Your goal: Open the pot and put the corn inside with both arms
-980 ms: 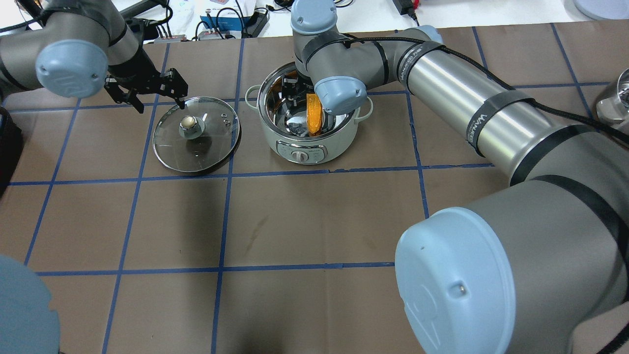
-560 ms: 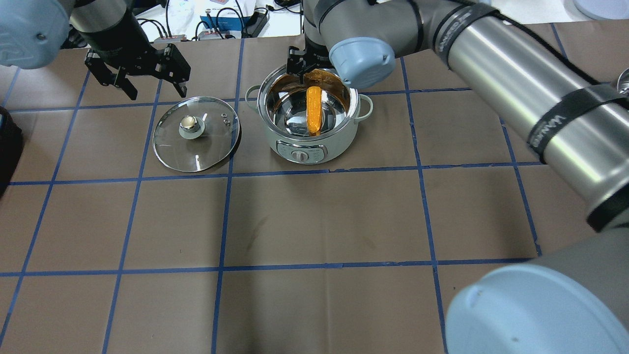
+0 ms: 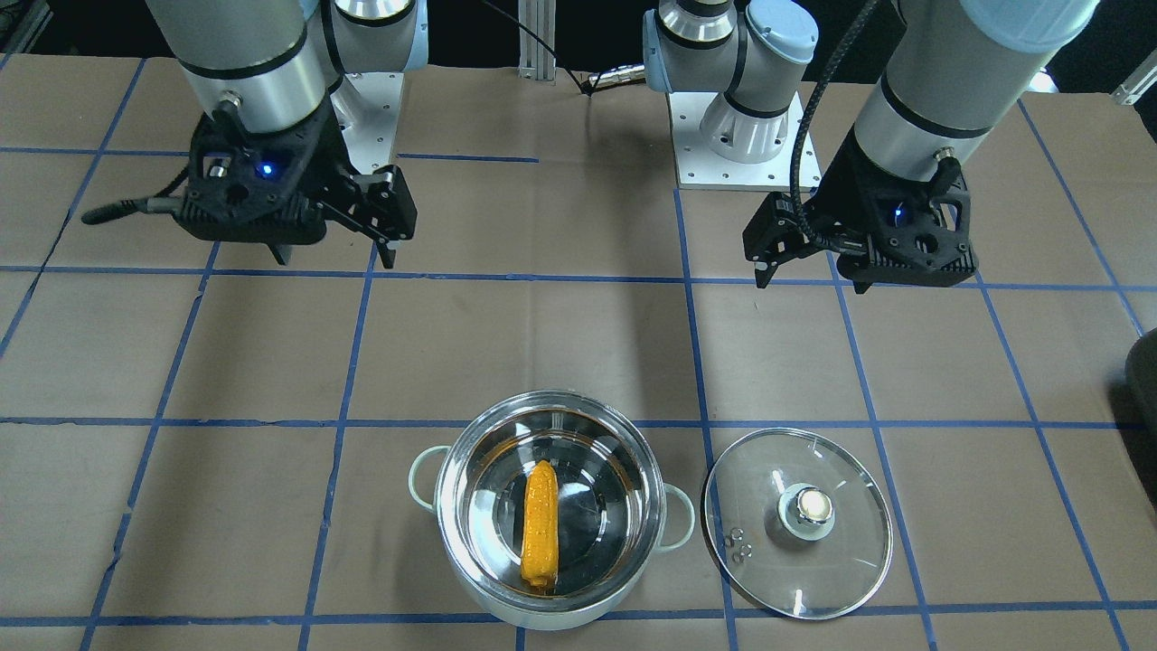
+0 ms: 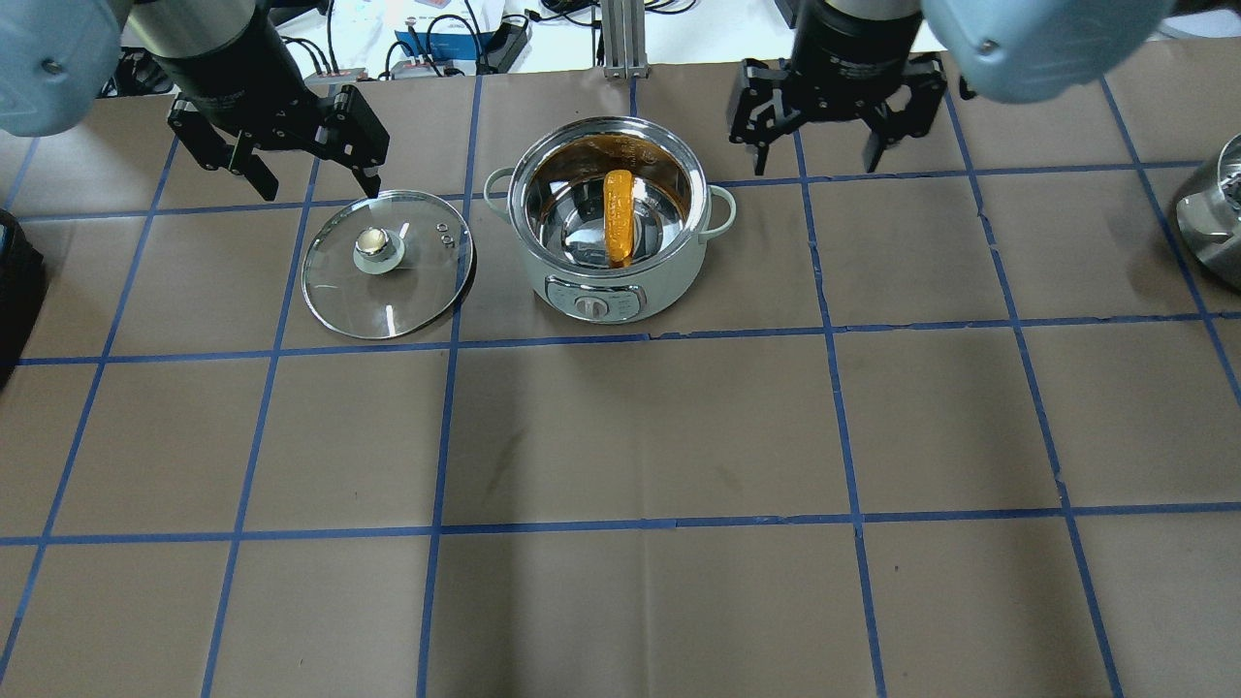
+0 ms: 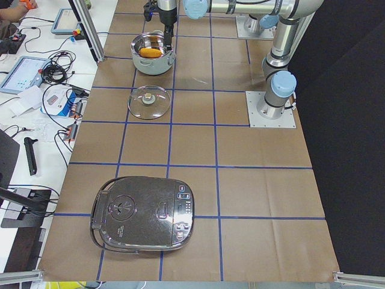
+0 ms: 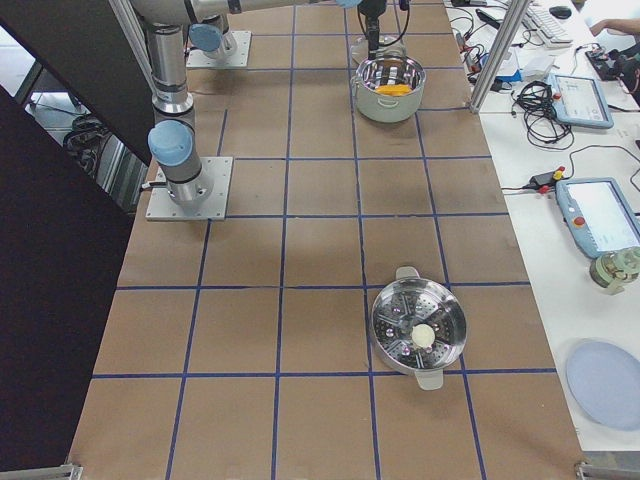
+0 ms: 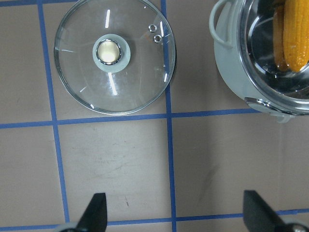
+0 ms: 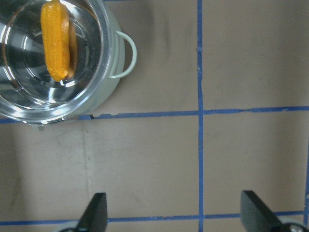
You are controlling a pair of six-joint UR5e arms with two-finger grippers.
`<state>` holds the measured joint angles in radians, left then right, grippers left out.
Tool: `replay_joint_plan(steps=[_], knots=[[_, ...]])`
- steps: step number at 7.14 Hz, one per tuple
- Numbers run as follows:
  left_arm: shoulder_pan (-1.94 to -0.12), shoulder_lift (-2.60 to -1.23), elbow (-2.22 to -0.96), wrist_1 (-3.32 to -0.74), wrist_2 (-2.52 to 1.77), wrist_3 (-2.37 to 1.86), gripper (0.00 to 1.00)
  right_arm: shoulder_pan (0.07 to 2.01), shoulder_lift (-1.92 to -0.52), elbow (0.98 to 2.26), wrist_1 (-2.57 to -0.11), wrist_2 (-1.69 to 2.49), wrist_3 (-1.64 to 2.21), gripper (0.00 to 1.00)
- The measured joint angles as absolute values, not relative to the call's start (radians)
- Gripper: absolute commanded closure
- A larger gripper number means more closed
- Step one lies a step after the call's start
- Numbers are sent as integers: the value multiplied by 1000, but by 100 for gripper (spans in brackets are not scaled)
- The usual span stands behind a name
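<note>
The steel pot point(image 4: 659, 281) with pale-green handles stands open at the table's far middle. The orange corn point(image 4: 618, 231) lies inside it, leaning on the wall, as the front-facing view point(image 3: 540, 524) also shows. The glass lid point(image 4: 417, 281) lies flat on the table left of the pot. My left gripper point(image 4: 312, 176) is open and empty, raised beyond the lid. My right gripper point(image 4: 824, 145) is open and empty, raised beyond the pot's right handle. The left wrist view shows the lid point(image 7: 82, 77) and part of the pot point(image 7: 231, 63). The right wrist view shows the corn point(image 8: 56, 41).
A steel steamer pot point(image 4: 1212, 218) stands at the table's right edge and shows in the exterior right view point(image 6: 418, 330). A black rice cooker point(image 5: 141, 214) sits at the left end. Cables and boxes lie beyond the far edge.
My right gripper has let go of the corn, lifted out of the pot and moved right and back. The corn stays in the pot. My left gripper has drawn slightly away from the lid.
</note>
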<state>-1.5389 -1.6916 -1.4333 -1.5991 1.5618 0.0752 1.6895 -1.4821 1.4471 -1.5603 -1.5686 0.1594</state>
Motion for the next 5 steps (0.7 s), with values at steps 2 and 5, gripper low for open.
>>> replay_joint_plan(steps=[2,5], knots=[[-1542,-1688,-1437,-1601,1561,75,0,1660,-1556,1522,-1557,-1576,147,0],[-1541,-1685,-1439,-1601,1560,78,0,1661,-1569,1530,-1550,-1576,141,0]])
